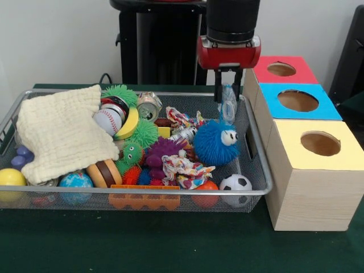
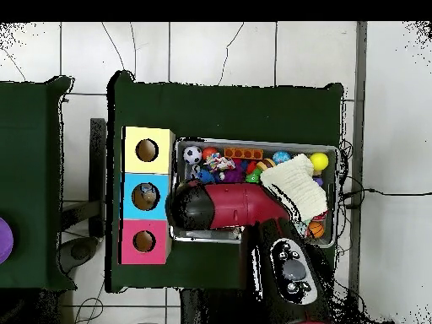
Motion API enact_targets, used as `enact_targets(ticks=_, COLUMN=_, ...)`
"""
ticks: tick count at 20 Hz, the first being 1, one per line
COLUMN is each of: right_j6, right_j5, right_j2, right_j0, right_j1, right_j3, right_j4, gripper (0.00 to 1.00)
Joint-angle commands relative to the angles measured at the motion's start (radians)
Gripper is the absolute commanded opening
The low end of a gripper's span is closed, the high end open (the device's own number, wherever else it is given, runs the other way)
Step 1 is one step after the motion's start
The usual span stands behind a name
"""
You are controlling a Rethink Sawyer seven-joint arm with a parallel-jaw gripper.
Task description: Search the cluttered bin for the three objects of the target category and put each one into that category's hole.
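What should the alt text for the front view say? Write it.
The robot's claw holds a clear plastic bottle above the right end of a wire mesh bin full of toys. Red, blue and yellow boxes with round holes stand beside it.

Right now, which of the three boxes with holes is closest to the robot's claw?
The blue-topped box. It stands right beside the gripper, in the middle of the row. The red-topped box comes next, and the yellow-topped box is farthest.
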State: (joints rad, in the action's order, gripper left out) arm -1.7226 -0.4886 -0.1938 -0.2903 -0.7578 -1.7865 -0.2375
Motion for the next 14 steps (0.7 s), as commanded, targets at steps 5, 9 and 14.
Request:
enact_targets(ticks=5, right_j6=-0.149, right_j5=0.243, right_j2=0.012, right_j0=0.026, right_j1=0.092, right_j3=0.002, right_j4=-0.037, gripper=0.00)
enact_targets(ticks=9, right_j6=-0.170, right_j5=0.317, right_j2=0.037, right_j0=0.056, right_j1=0.120, right_j3=-0.001, right_j4=-0.024, gripper=0.00)
enact_targets(ticks=14, right_j6=-0.173, right_j5=0.359, right_j2=0.069, right_j0=0.086, right_j1=0.137, right_j3=0.000, right_j4=-0.007, gripper=0.00)
